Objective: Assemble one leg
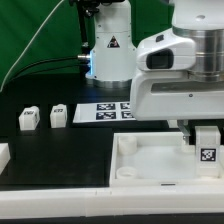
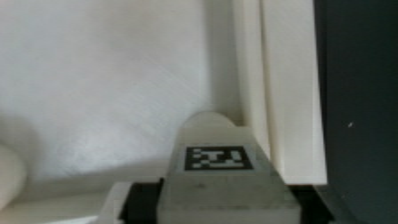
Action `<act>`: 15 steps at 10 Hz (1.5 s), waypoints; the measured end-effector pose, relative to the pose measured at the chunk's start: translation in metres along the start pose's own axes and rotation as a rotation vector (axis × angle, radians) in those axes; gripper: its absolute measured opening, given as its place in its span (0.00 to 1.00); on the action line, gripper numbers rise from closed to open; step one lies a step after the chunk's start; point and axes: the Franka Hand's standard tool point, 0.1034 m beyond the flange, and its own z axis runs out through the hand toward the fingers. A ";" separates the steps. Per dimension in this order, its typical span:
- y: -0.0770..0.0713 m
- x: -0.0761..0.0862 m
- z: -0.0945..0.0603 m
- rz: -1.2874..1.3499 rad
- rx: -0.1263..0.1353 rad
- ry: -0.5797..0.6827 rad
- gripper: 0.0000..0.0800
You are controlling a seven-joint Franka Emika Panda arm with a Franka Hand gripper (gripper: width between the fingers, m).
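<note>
Wrist view showed the tool (image 2: 210, 200) closed on the leg (image 2: 217, 160) above the tray (image 2: 107, 80); a tilted leg could jam at its corner hole.

Bright, even light across the exterior view, and the white tray-like piece (image 1: 150, 160) nearly washes out, its edges barely separating. The black table (image 1: 60, 150) stays deep and matte, no glare. Everything is soft and low in detail. Wrist view: dimmer, greyish, blurry, though the leg's (image 2: 217, 160) tag reads clearly; shadow pools beside it.
</note>
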 end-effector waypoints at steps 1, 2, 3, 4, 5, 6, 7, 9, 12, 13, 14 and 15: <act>-0.001 0.000 0.000 0.131 0.005 0.008 0.37; -0.003 0.000 0.000 0.229 0.009 0.010 0.37; -0.006 -0.002 0.001 0.353 0.015 0.007 0.37; -0.007 -0.002 0.001 0.423 0.016 0.007 0.37; -0.008 -0.003 0.001 0.559 0.021 0.002 0.37; -0.009 -0.003 0.001 0.667 0.025 -0.002 0.37; -0.010 -0.004 0.001 0.766 0.027 -0.005 0.37; -0.012 -0.004 0.001 0.934 0.033 -0.006 0.37; -0.013 -0.002 0.001 1.194 0.053 -0.018 0.37; -0.013 -0.002 0.001 1.210 0.053 -0.018 0.37; -0.013 -0.002 0.001 1.203 0.053 -0.018 0.37; -0.013 -0.002 0.001 1.172 0.053 -0.018 0.37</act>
